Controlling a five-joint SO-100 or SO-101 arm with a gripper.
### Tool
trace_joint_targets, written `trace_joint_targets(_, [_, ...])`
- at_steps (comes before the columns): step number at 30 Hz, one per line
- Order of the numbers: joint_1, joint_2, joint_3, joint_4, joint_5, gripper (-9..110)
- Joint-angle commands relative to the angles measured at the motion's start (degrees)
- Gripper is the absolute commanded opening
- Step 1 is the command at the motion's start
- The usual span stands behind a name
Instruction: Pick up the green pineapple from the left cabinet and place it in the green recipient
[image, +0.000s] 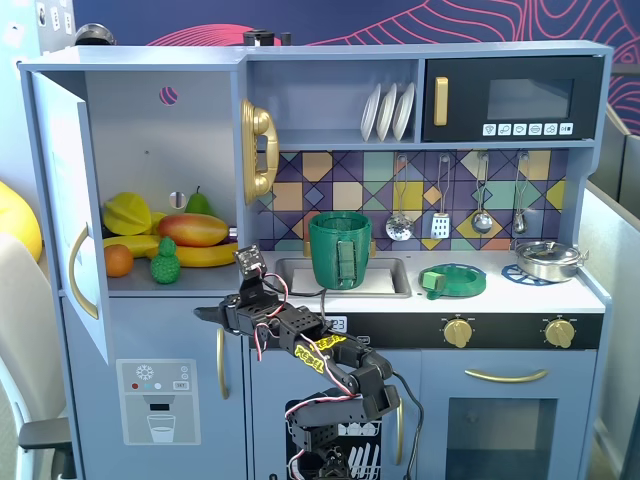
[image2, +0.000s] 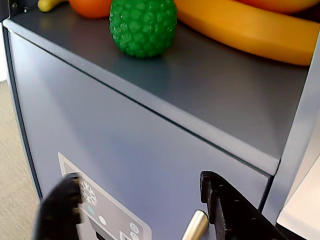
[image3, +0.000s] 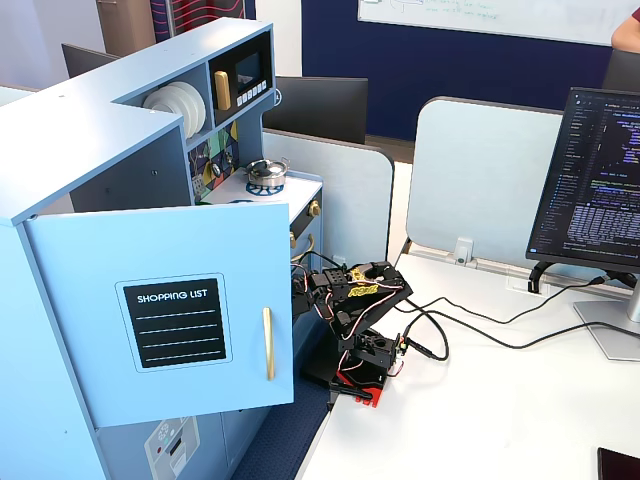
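Tool (image2: 140, 210) below bumpy green pineapple (image2: 143, 25)

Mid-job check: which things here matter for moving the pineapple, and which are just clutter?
Job:
green pineapple
left cabinet, door open
green recipient in the sink
gripper, fingers apart, below the shelf

Clutter:
banana
orange
mango
flat green dish
steel pot

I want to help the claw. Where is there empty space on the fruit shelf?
Bare shelf runs along the front edge, right of the green pineapple and before the banana. Behind the pineapple it's crowded: orange, mango, more fruit.
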Motion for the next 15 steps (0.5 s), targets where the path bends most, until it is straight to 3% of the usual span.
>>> trace_joint_targets(1, [0.1,-1.6,-5.6,-3.3,1.6,30])
trace_joint_targets(15, [0.4,-11.3,-14.1,-11.3,3.9,33])
